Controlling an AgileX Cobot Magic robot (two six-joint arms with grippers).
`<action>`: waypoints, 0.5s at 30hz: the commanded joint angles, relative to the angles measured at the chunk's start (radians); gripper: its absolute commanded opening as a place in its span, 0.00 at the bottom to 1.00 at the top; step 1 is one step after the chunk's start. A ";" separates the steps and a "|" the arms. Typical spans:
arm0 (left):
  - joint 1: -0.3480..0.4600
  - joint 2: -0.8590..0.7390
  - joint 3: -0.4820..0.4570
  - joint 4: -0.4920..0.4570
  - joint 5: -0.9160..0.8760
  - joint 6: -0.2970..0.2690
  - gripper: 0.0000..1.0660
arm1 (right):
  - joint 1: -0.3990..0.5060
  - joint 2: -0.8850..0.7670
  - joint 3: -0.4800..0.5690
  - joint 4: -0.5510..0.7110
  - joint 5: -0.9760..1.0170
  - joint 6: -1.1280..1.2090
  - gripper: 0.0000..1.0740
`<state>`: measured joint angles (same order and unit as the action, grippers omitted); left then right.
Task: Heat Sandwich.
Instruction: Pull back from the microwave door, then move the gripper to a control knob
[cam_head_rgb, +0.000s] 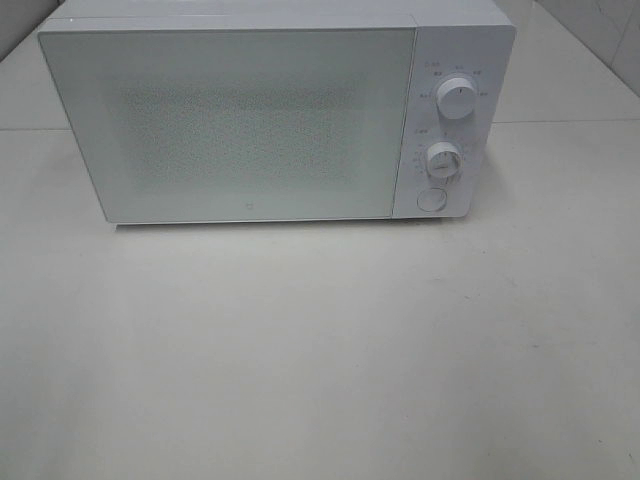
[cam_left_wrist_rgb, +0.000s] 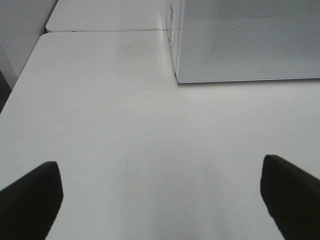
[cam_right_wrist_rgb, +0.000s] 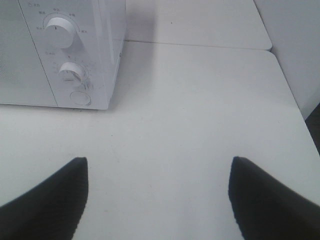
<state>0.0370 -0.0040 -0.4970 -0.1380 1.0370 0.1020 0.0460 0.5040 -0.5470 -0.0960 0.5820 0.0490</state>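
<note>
On the desk (cam_head_rgb: 320, 360) stood a microwave (cam_head_rgb: 240, 125), door shut. Both the left jaws and the right jaws gaped wide above the desk near it, gripping nothing. The sandwich was out of sight, so its place relative to them could not be told.

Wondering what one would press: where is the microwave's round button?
In the high view, the round button sits at the bottom of the microwave's right-hand control panel, just below the lower knob.
</note>
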 joint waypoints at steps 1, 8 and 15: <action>0.001 -0.024 0.001 0.002 0.000 -0.008 0.97 | -0.006 0.041 0.000 0.003 -0.061 0.001 0.71; 0.001 -0.024 0.001 0.002 0.000 -0.008 0.97 | -0.006 0.191 0.000 0.003 -0.208 0.001 0.71; 0.001 -0.024 0.001 0.002 0.000 -0.008 0.97 | -0.006 0.304 0.000 0.003 -0.350 0.008 0.71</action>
<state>0.0370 -0.0040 -0.4970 -0.1380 1.0370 0.1020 0.0460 0.7930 -0.5470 -0.0950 0.2800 0.0510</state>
